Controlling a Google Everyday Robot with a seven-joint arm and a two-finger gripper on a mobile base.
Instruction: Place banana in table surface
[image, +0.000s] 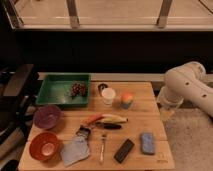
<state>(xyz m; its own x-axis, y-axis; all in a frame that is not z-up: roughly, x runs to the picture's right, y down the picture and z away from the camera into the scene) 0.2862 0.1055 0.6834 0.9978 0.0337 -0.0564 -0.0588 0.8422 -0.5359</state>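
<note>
The banana (114, 119) lies on the wooden counter (145, 117) near its middle, with an orange-red carrot-like object (93, 119) just beside it on the left and a black-handled utensil (108, 126) just in front of it. The white arm (187, 89) bends down off the counter's right edge, and the gripper (167, 111) hangs there, well apart from the banana. It cannot be told how far the gripper is open or whether it holds anything. A green tray (52, 95) with dark grapes (77, 89) sits at the back left, with a white cup (108, 95) to its right. A purple bowl (47, 116) and an orange bowl (45, 145) stand along the left side, and a blue sponge (147, 142) lies at the front right.
</note>
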